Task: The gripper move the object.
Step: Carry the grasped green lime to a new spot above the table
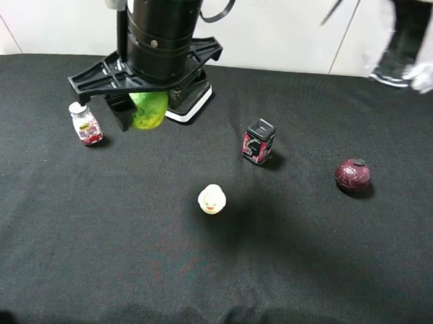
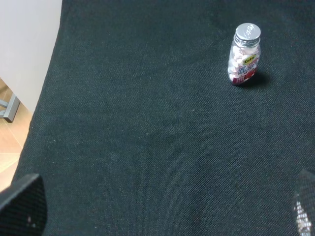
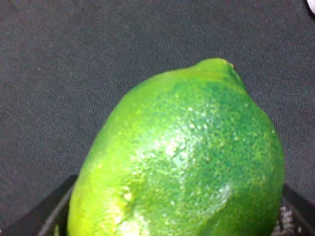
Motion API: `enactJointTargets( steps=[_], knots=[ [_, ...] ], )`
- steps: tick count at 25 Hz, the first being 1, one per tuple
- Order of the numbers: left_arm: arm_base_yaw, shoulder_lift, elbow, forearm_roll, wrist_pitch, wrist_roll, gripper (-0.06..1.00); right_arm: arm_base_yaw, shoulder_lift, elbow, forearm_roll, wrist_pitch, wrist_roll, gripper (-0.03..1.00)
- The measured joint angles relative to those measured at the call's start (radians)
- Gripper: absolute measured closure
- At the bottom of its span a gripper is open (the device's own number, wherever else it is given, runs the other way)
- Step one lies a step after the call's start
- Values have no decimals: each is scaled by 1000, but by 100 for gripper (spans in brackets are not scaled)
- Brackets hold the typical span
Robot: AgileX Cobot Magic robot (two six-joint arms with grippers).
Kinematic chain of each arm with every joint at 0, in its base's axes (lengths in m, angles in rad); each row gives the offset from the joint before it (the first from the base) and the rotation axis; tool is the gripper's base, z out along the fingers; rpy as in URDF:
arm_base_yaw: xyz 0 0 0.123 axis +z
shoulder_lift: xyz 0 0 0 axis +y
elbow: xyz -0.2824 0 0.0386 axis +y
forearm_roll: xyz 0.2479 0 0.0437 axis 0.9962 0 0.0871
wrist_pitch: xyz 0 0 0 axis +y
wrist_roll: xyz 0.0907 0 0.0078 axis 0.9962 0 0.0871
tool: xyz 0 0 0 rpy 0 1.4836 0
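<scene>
The green mottled object (image 1: 152,114) sits between the short dark fingers of a wide black cross-bar gripper (image 1: 145,109) at the back left of the black cloth. It fills the right wrist view (image 3: 182,157), with the right gripper's (image 3: 172,219) fingers (image 3: 49,216) pressed against its two sides. It is held clear of the cloth. In the left wrist view the left gripper (image 2: 162,216) is open and empty, with only its fingertips (image 2: 22,206) showing over bare cloth. I cannot pick out the left gripper in the high view.
A small pill bottle (image 1: 85,124) (image 2: 243,54) stands left of the object. A black and red box (image 1: 258,142), a pale yellowish toy duck (image 1: 212,199) and a maroon ball (image 1: 353,174) lie to the right. A white and black item (image 1: 190,102) sits behind the gripper. The table's left edge (image 2: 44,98) is near.
</scene>
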Motion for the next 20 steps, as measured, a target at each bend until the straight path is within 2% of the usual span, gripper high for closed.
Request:
enactJointTargets(
  steps=[13,20],
  knots=[
    [0,0,0,0,0,0,-5,0,135,-88,40,-87,-7,47],
    [0,0,0,0,0,0,-5,0,177,-97,58,-173,-8,47]
  ],
)
